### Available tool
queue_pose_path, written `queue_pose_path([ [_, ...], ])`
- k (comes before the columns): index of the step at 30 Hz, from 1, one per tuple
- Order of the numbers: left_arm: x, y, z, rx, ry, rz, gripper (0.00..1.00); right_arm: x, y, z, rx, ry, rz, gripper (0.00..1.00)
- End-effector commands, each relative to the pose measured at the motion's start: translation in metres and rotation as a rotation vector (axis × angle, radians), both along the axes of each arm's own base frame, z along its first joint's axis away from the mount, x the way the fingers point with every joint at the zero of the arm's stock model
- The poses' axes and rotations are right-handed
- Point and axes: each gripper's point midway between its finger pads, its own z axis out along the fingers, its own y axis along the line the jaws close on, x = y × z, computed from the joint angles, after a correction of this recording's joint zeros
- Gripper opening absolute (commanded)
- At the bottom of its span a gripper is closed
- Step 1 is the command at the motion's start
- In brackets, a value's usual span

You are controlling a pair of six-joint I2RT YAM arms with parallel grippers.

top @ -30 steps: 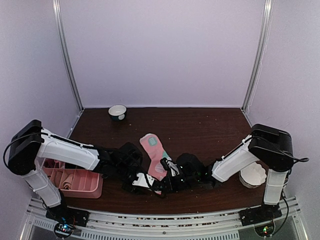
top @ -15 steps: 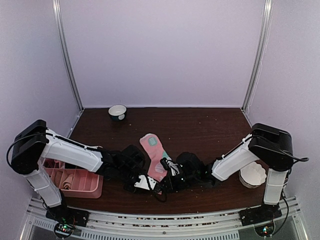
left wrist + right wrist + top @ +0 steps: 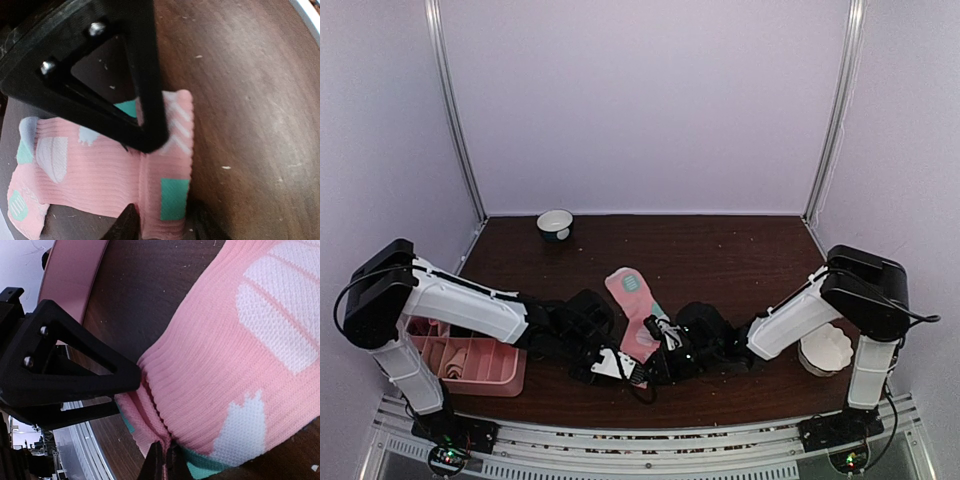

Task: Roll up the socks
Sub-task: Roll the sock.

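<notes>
Near the front of the bench (image 3: pixel 740 260), the pink sock (image 3: pixel 632 300) lay between both arms. The right hand (image 3: pixel 162 456) pinched a fold of it tight; the left hand (image 3: pixel 142 182) straddled that end, but I couldn't tell whether it gripped.

A sock (image 3: pixel 633 308) lies on the table (image 3: pixel 740 260) just 6 o'clock of centre. At its near end, the left gripper (image 3: pixel 623 366) sits at 8 o'clock and the right gripper (image 3: pixel 657 346) at 3 o'clock. Across the table, a bowl (image 3: pixel 555 224) is at 11 o'clock, a tray (image 3: pixel 485 372) at 8 o'clock and a round object (image 3: pixel 825 350) at 4 o'clock.
</notes>
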Motion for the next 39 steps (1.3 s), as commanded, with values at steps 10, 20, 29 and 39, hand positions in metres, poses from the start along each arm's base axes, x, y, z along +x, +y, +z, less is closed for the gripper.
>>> queue_pose_path([
  [10, 0.010, 0.027, 0.061, 0.069, -0.043, 0.113, 0.98, -0.020, -0.041, -0.057, -0.211, 0.125, -0.019, 0.00],
  [20, 0.137, 0.058, 0.164, -0.178, -0.245, 0.595, 0.98, -0.022, -0.049, -0.063, -0.268, 0.109, 0.001, 0.00],
  [29, 0.072, 0.046, 0.112, -0.156, -0.077, 0.265, 0.89, -0.021, -0.055, -0.067, -0.308, 0.116, 0.015, 0.00],
  [39, -0.027, 0.026, 0.030, 0.047, -0.049, -0.191, 0.86, -0.026, -0.065, -0.076, -0.345, 0.178, 0.003, 0.00],
])
